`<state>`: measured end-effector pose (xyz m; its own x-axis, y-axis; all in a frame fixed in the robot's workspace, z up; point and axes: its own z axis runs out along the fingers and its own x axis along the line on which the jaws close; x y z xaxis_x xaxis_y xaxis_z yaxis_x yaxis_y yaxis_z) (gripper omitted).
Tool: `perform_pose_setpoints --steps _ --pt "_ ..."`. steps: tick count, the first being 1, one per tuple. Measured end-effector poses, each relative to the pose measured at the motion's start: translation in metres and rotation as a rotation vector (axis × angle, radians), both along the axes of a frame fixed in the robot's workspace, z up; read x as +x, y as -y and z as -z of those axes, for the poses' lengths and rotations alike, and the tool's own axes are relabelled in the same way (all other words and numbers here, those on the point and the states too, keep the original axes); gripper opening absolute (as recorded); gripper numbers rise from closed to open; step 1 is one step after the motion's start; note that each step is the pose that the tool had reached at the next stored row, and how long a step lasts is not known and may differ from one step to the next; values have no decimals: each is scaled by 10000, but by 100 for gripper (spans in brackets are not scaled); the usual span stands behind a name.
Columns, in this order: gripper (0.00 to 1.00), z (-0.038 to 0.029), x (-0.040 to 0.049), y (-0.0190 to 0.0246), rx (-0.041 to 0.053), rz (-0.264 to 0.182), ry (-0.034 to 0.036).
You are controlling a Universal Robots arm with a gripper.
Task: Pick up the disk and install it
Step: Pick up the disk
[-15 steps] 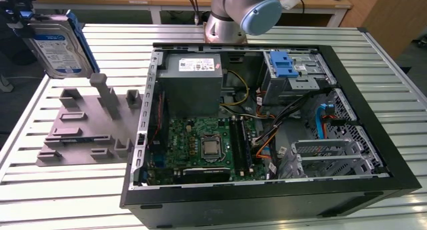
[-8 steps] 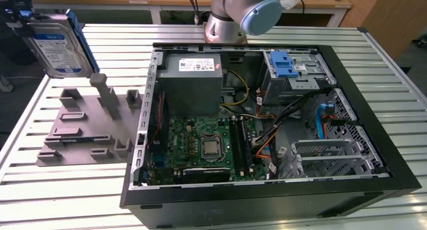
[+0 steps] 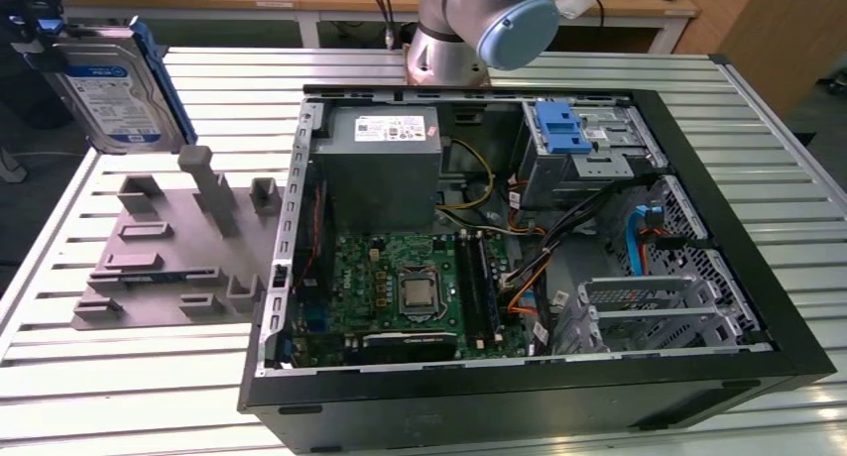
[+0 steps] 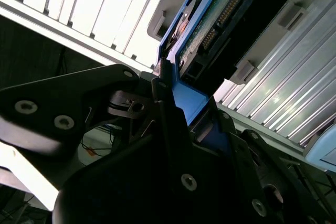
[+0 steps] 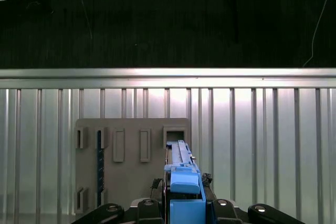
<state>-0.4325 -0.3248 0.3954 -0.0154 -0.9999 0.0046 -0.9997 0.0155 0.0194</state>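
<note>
Pick done, I judge — your flat silver-metal disk (image 3: 117, 84), blue-framed, hangs above the grey slotted plate (image 3: 146, 299), black gripper (image 4: 189, 103) clamped on its frame. Next needs squaring it to a bay of the open black case (image 3: 752, 228).

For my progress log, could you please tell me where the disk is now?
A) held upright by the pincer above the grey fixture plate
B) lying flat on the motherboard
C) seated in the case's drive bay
A: the exterior view shows the disk upright in the air over the grey fixture plate, and in the first wrist view the pincer is clamped on its blue frame.
</note>
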Motion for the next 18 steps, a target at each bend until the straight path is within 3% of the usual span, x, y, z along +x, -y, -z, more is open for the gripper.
perform_pose_setpoints --steps 18 --pt "36 -55 0 -1 0 0 0"
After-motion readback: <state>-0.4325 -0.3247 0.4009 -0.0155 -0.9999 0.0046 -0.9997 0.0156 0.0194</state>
